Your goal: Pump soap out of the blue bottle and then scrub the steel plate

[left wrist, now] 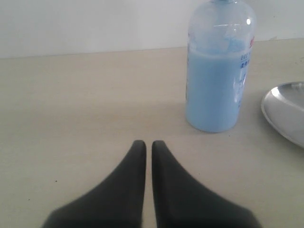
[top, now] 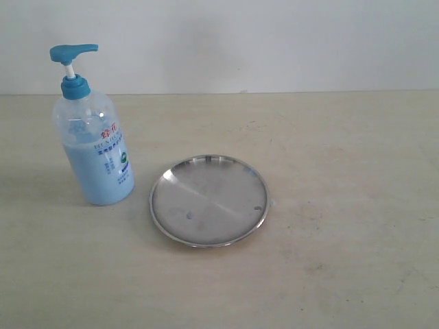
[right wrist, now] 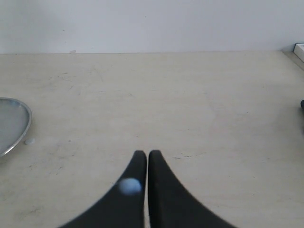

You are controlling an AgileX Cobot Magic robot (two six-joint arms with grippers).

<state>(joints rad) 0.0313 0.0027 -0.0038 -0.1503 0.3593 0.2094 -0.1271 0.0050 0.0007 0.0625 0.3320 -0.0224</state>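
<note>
Exterior view. One blue bottle (top: 94,130), upright at the left of the worktop (top: 343,260), whole from base to teal pump head. The soap (top: 103,175) fills its lower part. One steel plate (top: 209,200) lies flat just right of the bottle, not touching it, with one dark speck (top: 258,208) near its right rim.

Left wrist view. One left pincer (left wrist: 148,145), its two dark fingers pressed together with only a hairline between them, pinching nothing, well above bare worktop. The bottle stands beyond it, pump head cut off by the frame. Only a sliver of the plate's rim shows.

Right wrist view. One right pincer (right wrist: 146,154), fingers likewise pressed together and empty. One pale blurred blob (right wrist: 128,186) on a finger cannot be identified. Only the plate's edge is in frame.
</note>
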